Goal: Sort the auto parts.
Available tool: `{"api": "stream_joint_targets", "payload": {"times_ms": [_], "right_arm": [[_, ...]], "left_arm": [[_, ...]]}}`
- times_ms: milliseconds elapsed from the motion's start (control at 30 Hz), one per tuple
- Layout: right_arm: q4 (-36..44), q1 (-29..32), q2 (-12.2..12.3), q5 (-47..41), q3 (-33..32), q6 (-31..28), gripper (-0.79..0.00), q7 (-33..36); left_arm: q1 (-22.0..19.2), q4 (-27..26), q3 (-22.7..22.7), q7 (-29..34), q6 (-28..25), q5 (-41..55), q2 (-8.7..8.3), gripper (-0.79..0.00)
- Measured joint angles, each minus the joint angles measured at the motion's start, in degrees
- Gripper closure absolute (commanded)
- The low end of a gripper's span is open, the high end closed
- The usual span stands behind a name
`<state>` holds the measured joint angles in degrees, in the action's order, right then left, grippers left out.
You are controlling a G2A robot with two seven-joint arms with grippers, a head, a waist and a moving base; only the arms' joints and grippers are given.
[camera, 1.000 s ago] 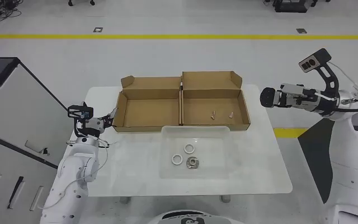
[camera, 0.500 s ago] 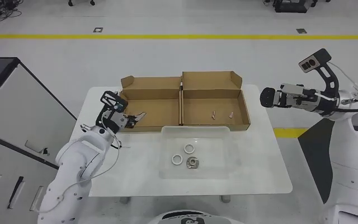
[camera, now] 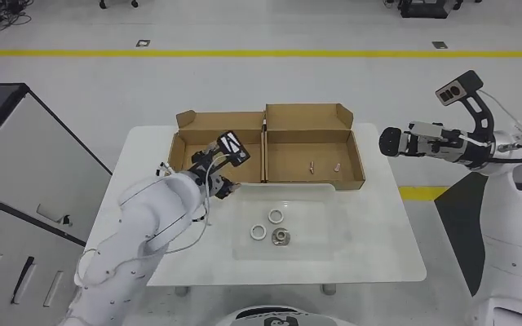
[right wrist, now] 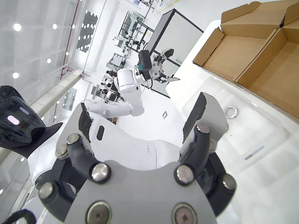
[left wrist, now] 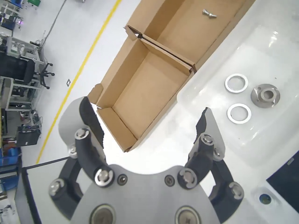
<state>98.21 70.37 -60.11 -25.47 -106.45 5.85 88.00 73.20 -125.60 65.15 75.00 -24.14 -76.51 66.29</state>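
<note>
Up close, the left wrist view shows two flat metal rings and a flanged hub in the clear plastic tray, and three bolts in the right cardboard box. The left gripper, spread and empty, has swung from the table edge to the tray's corner. The right gripper gapes empty too.

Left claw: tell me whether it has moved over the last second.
Yes. In the top view the left claw has swung rightward from the table's left edge, along the left cardboard box's near wall, to the clear tray's far-left corner.
</note>
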Motion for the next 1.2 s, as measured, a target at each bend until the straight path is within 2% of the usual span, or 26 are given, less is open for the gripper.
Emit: {"api": "stream_joint_targets", "payload": {"times_ms": [100,333,500,800,1000,1200], "right_arm": [[0.0,0.0,0.0,0.0,0.0,0.0,-0.785,0.0],[0.0,0.0,0.0,0.0,0.0,0.0,-0.785,0.0],[0.0,0.0,0.0,0.0,0.0,0.0,-0.785,0.0],[0.0,0.0,0.0,0.0,0.0,0.0,-0.785,0.0],[0.0,0.0,0.0,0.0,0.0,0.0,-0.785,0.0],[0.0,0.0,0.0,0.0,0.0,0.0,-0.785,0.0]], "left_arm": [[-4.4,2.1,-5.4,5.8,1.0,1.8,0.81,-0.785],[-13.9,8.0,-18.2,12.8,7.7,2.8,2.1,-0.785],[-19.0,12.6,-24.5,13.0,8.2,5.4,3.08,-0.785],[-25.3,19.1,-35.4,13.0,11.3,12.1,4.23,-0.785],[-29.7,20.5,-40.2,13.0,15.4,17.2,4.2,-0.785],[-29.7,20.5,-40.1,13.0,15.4,17.1,4.2,-0.785]]}}
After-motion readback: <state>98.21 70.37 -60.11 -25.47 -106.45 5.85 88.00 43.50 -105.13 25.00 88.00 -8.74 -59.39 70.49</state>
